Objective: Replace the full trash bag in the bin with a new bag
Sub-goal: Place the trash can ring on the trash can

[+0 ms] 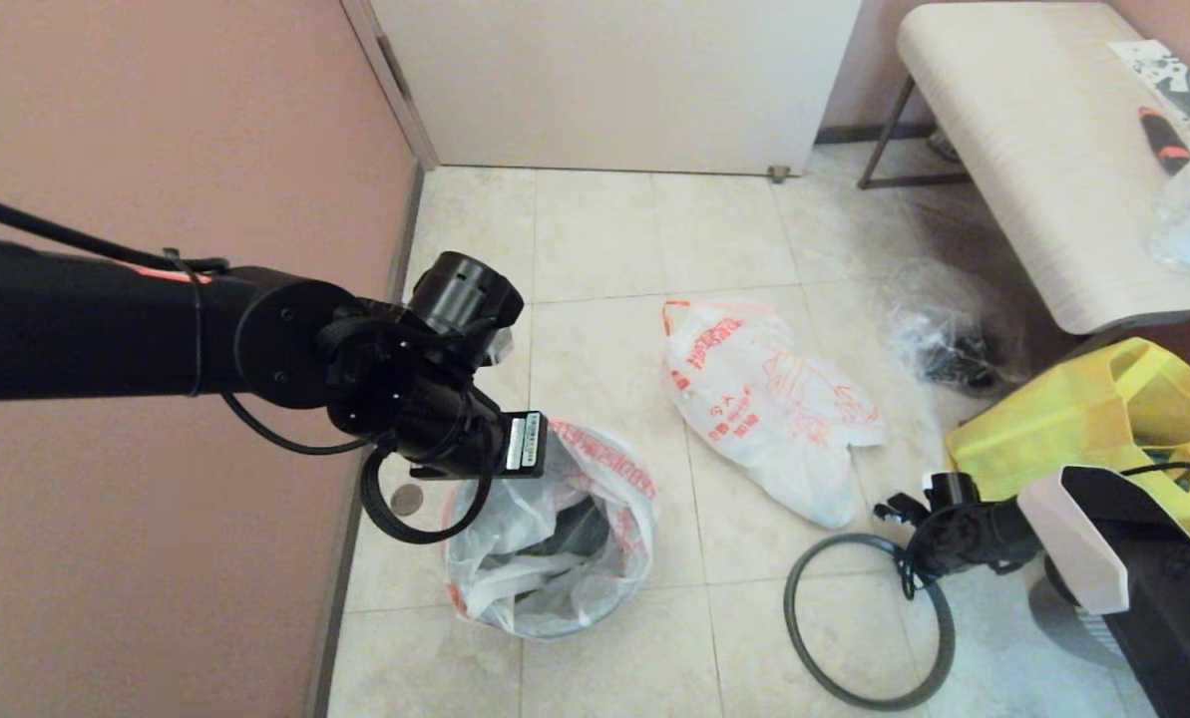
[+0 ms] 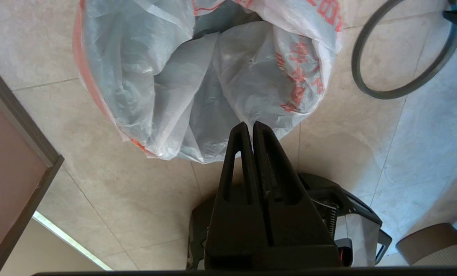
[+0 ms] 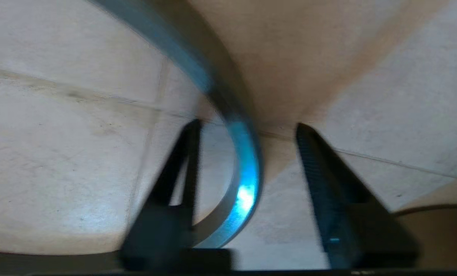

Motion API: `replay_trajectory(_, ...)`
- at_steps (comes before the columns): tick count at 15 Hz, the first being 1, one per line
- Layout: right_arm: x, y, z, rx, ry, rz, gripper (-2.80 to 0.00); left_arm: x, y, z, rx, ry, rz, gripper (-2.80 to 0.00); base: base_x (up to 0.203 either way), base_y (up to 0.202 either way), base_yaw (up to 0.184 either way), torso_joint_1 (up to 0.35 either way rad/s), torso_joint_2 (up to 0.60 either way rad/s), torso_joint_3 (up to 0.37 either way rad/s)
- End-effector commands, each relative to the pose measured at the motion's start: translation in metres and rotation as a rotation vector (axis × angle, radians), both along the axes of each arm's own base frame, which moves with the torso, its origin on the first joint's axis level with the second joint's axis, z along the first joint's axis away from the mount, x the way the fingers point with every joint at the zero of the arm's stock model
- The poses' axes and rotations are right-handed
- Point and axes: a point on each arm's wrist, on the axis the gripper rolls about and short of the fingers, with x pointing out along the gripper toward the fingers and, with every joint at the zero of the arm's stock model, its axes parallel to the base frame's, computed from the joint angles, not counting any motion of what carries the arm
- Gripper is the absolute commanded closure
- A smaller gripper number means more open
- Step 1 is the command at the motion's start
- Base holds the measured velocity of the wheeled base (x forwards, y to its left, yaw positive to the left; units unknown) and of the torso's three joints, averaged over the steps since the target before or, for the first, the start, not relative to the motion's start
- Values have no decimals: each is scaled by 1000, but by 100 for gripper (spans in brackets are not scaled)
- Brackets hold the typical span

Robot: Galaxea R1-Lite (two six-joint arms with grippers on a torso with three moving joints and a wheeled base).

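Note:
The bin (image 1: pixel 575 531) stands on the floor by the left wall, with the new bag (image 1: pixel 609 479) draped in it and over its edge; the bag's mouth (image 2: pixel 213 88) gapes open. My left gripper (image 2: pixel 250 126) hovers just above the bin's near edge, shut with nothing in it. The bin's dark grey hoop (image 1: pixel 869 623) lies apart on the tiles to the right. My right gripper (image 3: pixel 247 128) is open low over the floor, and the hoop (image 3: pixel 243 184) passes between its fingers. The full trash bag (image 1: pixel 764 399) lies on the floor beyond the bin.
A clear plastic bag with dark contents (image 1: pixel 939 344) and a yellow fabric tote (image 1: pixel 1083 429) sit at the right, under a pale table (image 1: pixel 1013 150). The pink wall (image 1: pixel 156 150) and its skirting run close along the bin's left. A door (image 1: pixel 614 80) closes the back.

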Motion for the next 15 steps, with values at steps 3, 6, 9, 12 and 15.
replay_trajectory(3,-3,0,-5,2,24,2,0,1,-1,2,-11,-3,11,0,0,0,0,0,0,0)
replay_trajectory(6,-1,-2,22,3,-4,-13,0,-1,0,4,-11,-6,17,0,0,0,0,0,0,0)
replay_trajectory(9,-16,-1,78,21,-18,-50,0,-10,5,12,6,-18,22,0,0,0,0,0,0,0)
replay_trajectory(12,-54,6,161,26,-56,-60,0,-17,6,17,23,4,7,0,0,0,0,0,0,0)
replay_trajectory(15,-104,21,246,19,-151,-43,0,-18,4,14,31,15,2,0,0,0,0,0,0,0)
